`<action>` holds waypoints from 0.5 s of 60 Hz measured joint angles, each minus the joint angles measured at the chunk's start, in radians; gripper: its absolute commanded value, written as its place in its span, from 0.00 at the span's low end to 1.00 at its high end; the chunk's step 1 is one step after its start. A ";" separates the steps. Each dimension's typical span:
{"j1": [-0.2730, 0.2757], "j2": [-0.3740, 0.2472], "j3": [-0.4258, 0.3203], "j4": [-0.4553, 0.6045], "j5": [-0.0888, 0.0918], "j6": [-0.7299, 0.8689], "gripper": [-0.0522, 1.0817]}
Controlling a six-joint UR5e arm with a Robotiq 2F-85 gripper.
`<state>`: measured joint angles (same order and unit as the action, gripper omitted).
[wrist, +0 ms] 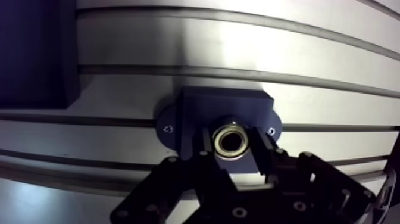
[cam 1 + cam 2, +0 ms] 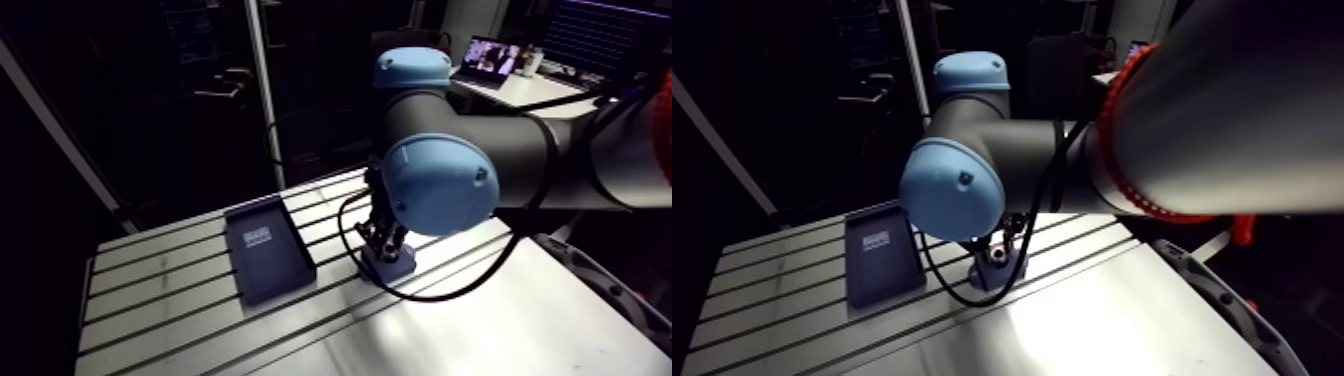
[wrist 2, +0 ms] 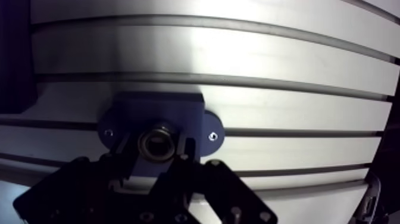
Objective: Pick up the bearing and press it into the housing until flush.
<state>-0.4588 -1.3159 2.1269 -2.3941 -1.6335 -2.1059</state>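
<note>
In the arm view, the slotted aluminium table (image 2: 180,300) carries one dark, shallow tray (image 2: 265,250). Just beside it stands one small blue housing (image 2: 392,262). The gripper (image 2: 382,238) is low over this housing, directly above it. From here the fingers are too small and dark to read.

In the wrist view, the one bearing (image 1: 231,141), a metal ring with a dark hole, sits at the mouth of the housing bore, right between the two fingers (image 1: 262,156). The fingers are set narrow, one close on each side of the ring. I judge that they grip it, although the contact itself is hard to see. Two small screws (image 1: 169,127) mark the two ears of the housing flange, one on each side of the bore.

The ring's axis points up toward the wrist, in line with the bore, and the bearing lies directly under the hand. So the coming move, as I judge it, is a push straight down along this axis, with no tilt. I cannot tell from these views whether the ring is already flush with the housing face.
</note>
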 measured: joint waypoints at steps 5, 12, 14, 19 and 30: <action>0.000 0.000 0.000 -0.001 0.001 -0.001 0.61; 0.000 0.000 0.001 -0.001 0.002 -0.003 0.61; 0.000 0.000 0.001 -0.001 0.002 -0.003 0.61; 0.000 0.001 0.001 -0.001 0.002 -0.004 0.61; 0.000 0.001 0.001 -0.001 0.002 -0.005 0.61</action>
<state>-0.4588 -1.3148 2.1283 -2.3952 -1.6314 -2.1111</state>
